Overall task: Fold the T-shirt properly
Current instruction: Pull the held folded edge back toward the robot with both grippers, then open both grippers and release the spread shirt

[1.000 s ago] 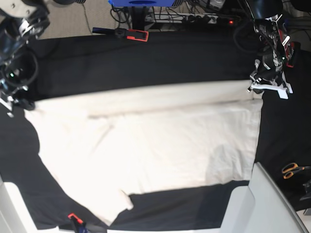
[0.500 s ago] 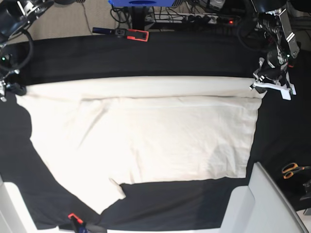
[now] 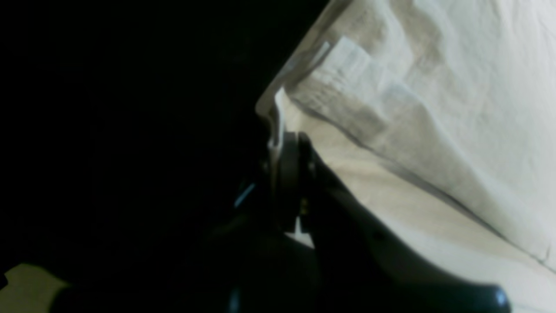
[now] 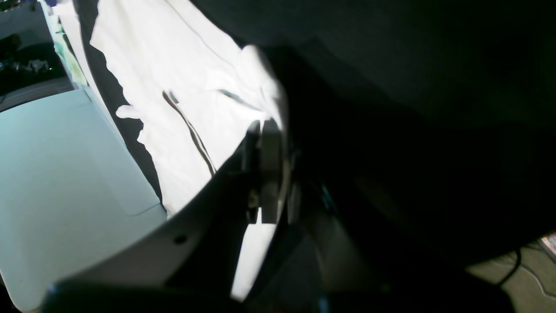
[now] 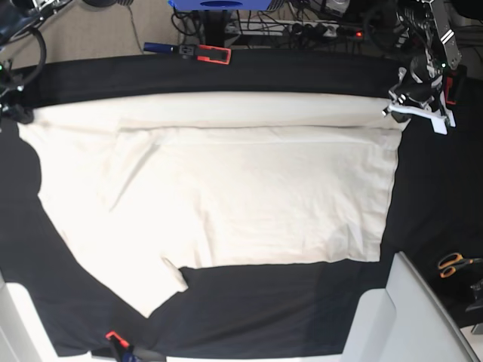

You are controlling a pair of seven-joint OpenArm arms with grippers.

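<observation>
Your left gripper (image 5: 405,105) and right gripper (image 5: 16,113), both clamped on the T-shirt (image 5: 249,196), have dragged its stretched edge toward the frame's top, spreading it flat for folding.

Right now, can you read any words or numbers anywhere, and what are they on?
No readable words or numbers in any view.
Label on the T-shirt: pale and blurred, nothing legible.
Blue box at the far edge: no text visible.
Red clamp and scissors: no markings visible.
</observation>
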